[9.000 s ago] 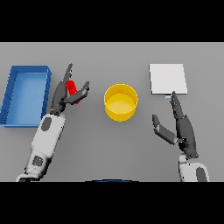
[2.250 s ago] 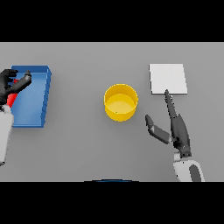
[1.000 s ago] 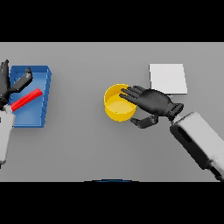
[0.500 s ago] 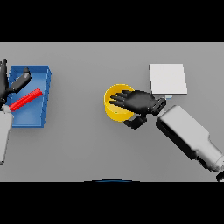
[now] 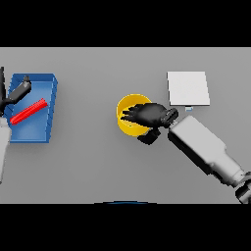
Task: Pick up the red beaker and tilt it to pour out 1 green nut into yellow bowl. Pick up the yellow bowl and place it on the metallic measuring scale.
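Step in hand: judge this as the second half of the task, taking hold of the yellow bowl (image 5: 128,116) for transfer to the scale
Right hand (image 5: 149,115): lies over the bowl's right rim, fingers reaching left across the opening, thumb below the rim on the outside wall; whether the grip has closed on the rim, you cannot tell
Yellow bowl: stands on the grey desk (image 5: 98,162) near centre, upright, right part hidden under the hand; any nut inside is not visible
Measuring scale (image 5: 188,87): pale square plate up and to the right of the bowl, near but apart from it, nothing on it
Red beaker (image 5: 28,111): lies tilted inside the blue bin (image 5: 43,128) at far left, well apart from the bowl
Left hand (image 5: 14,93): at the left edge over the bin, fingers relaxed, just beside the beaker; contact cannot be told
Next move: confirm the thumb and fingers pinch the rim firmly, lift the bowl level, carry it up and right, and set it centred on the scale plate
Risk: a one-sided rim grip may tip the bowl
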Action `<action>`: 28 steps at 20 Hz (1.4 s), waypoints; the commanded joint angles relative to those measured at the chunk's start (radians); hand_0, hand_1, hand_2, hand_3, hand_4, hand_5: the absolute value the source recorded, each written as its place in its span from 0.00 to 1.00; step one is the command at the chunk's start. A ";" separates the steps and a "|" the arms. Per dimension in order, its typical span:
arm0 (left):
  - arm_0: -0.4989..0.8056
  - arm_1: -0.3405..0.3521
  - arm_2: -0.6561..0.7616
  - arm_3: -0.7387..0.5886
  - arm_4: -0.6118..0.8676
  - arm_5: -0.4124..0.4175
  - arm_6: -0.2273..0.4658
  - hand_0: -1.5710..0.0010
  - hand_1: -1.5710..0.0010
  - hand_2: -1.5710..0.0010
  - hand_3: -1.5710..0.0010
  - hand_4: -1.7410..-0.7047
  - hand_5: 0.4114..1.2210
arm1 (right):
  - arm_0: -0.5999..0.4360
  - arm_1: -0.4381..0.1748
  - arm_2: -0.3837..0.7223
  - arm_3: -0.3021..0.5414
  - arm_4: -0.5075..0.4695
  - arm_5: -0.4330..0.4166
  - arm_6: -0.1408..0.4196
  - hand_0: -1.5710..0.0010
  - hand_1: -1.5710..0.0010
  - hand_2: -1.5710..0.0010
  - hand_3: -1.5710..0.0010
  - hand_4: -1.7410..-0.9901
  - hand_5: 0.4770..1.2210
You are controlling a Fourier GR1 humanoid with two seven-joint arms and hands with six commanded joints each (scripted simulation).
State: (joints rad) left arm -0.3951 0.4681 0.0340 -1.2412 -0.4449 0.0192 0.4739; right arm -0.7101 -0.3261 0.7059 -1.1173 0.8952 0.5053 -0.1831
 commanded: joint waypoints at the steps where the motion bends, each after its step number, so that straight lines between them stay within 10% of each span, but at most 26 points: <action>1: -0.001 0.000 0.000 0.006 -0.001 0.004 -0.010 1.00 1.00 1.00 1.00 0.96 0.35 | -0.004 0.004 -0.003 0.013 -0.002 0.006 0.009 1.00 1.00 0.99 0.97 0.61 0.37; 5: -0.001 -0.009 0.001 0.014 -0.005 0.019 -0.010 1.00 1.00 1.00 1.00 0.95 0.36 | 0.005 0.010 -0.017 0.012 -0.021 0.045 0.043 0.90 0.91 0.91 0.88 0.56 0.49; 9: 0.002 -0.001 0.000 0.001 -0.010 0.021 -0.020 1.00 1.00 1.00 1.00 0.95 0.36 | -0.001 0.004 -0.010 0.023 -0.031 0.050 -0.017 0.37 0.37 0.39 0.65 0.30 0.79; 13: 0.003 -0.008 -0.004 0.013 -0.013 0.024 -0.023 1.00 1.00 1.00 1.00 0.96 0.35 | -0.002 -0.007 -0.010 0.004 -0.051 0.088 -0.001 0.15 0.15 0.23 0.29 0.13 0.91; 18: -0.007 -0.001 -0.007 0.003 -0.016 0.014 -0.013 1.00 1.00 1.00 1.00 0.97 0.34 | 0.001 -0.011 -0.010 0.004 -0.065 0.059 -0.002 0.05 0.05 0.18 0.12 0.04 0.97; 28: -0.007 0.000 -0.011 0.008 -0.018 0.012 -0.016 1.00 1.00 1.00 1.00 0.97 0.35 | -0.033 -0.076 -0.084 -0.137 -0.111 0.139 0.078 0.01 0.01 0.10 0.21 0.00 1.00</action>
State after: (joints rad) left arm -0.4018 0.4679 0.0233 -1.2329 -0.4633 0.0313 0.4578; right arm -0.7438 -0.4028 0.6219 -1.2540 0.7848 0.6447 -0.1035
